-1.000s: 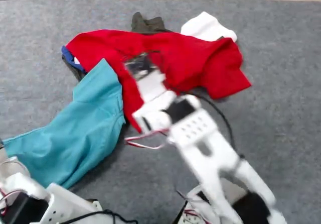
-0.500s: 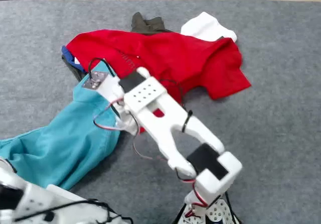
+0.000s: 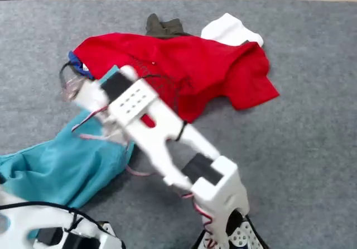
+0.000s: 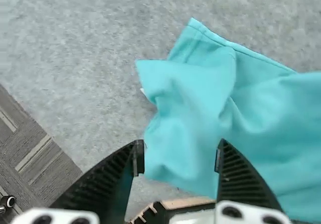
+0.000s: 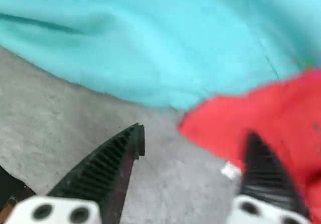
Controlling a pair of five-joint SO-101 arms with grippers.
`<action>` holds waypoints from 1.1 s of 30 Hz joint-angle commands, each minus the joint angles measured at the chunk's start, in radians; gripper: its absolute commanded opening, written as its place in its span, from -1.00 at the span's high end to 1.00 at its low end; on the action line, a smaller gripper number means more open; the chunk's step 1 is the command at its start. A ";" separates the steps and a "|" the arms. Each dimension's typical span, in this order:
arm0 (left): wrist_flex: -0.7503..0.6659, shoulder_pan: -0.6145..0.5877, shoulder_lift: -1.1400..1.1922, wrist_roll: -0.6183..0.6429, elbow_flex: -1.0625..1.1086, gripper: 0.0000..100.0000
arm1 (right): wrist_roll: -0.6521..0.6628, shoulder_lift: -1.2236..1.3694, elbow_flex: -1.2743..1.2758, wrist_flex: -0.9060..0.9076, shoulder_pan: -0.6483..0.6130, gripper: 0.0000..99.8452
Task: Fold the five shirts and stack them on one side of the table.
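left gripper point(image 4: 179, 149): jaws apart, sitting right over the near end of the teal shirt point(image 4: 235, 103), close to the counter point(image 3: 312, 148) edge. There's fabric in the gap, but I don't see it pinched, so I'm calling it empty.

right gripper point(image 5: 194, 133): spread wide with nothing in it. It hangs over the spot where the teal shirt meets the red shirt point(image 3: 195, 65), and there's bare grey counter under it.

teal shirt: rumpled and stretched from the pile toward the near left corner. The far end touches the red one.

red shirt: spread loose in the middle of the pile, wrinkled and not folded.

white shirt point(image 3: 231, 30): bunched at the far side, partly tucked under the red one.

olive garment point(image 3: 164, 25): crumpled at the far edge of the pile, just beside the white one.

blue garment point(image 3: 78, 66): just a sliver poking out from under the red shirt's left end.

done so far: honestly nothing, as far as I can see. No shirt is folded and there's no stack on either side.

left to do: all five. My guess is the teal one is first up, since both grippers are over it. It needs pulling clear of the red shirt and flattening before any fold happens.

worry: a grab at that overlap could catch red fabric along with the teal.
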 commanded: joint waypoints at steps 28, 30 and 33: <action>-0.138 -0.081 0.123 0.002 -0.036 0.51 | 0.164 0.246 -0.311 0.018 -0.021 0.97; -0.138 -0.079 0.123 0.002 -0.036 0.51 | 0.183 0.108 -0.242 0.018 0.048 0.97; -0.138 -0.076 0.124 0.002 -0.036 0.51 | 0.192 -0.105 -0.156 0.018 0.184 0.97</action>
